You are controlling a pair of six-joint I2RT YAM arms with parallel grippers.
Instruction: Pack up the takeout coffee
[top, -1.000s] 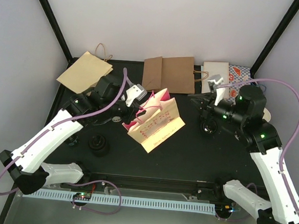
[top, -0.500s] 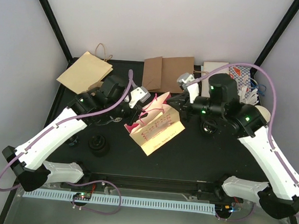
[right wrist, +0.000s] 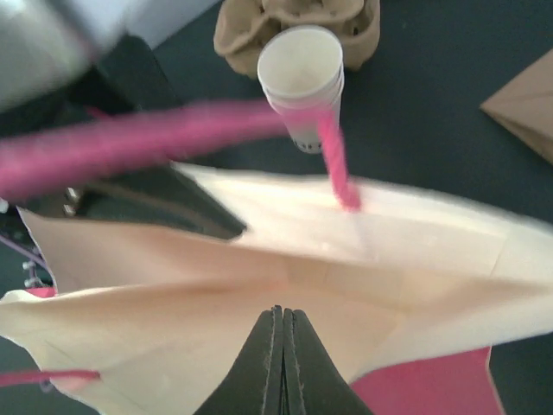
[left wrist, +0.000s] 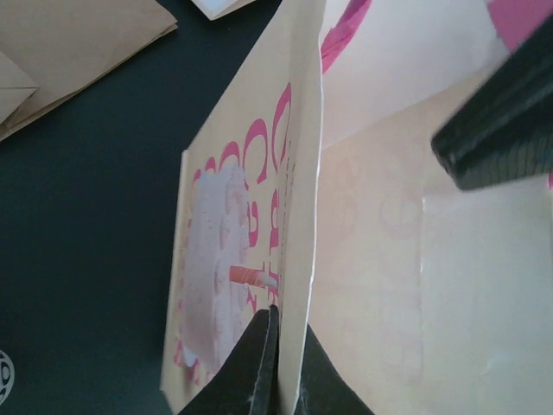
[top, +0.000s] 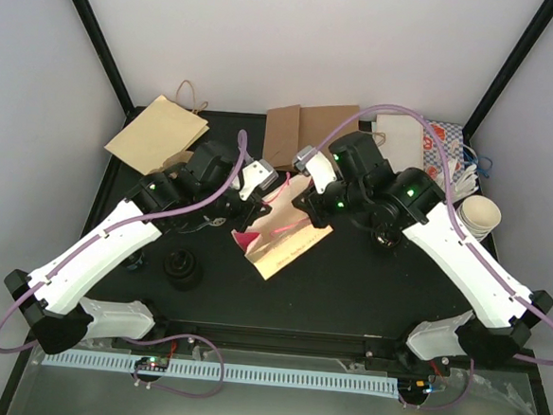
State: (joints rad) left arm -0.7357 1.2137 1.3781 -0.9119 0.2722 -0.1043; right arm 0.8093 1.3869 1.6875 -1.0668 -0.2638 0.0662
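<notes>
We see the small white paper cup (right wrist: 301, 69) upright on the black bench (right wrist: 415, 95) beyond the cream-and-pink paper bag (right wrist: 389, 251); left jaws pinched shut on a bag wall, right jaws shut but empty; cup likely light, crushable; grip midwall gently.

Closed tool (right wrist: 279, 344) above open bag (right wrist: 415, 251) (pink handle (right wrist: 333, 160)); white cup (right wrist: 302, 73) beyond.
</notes>
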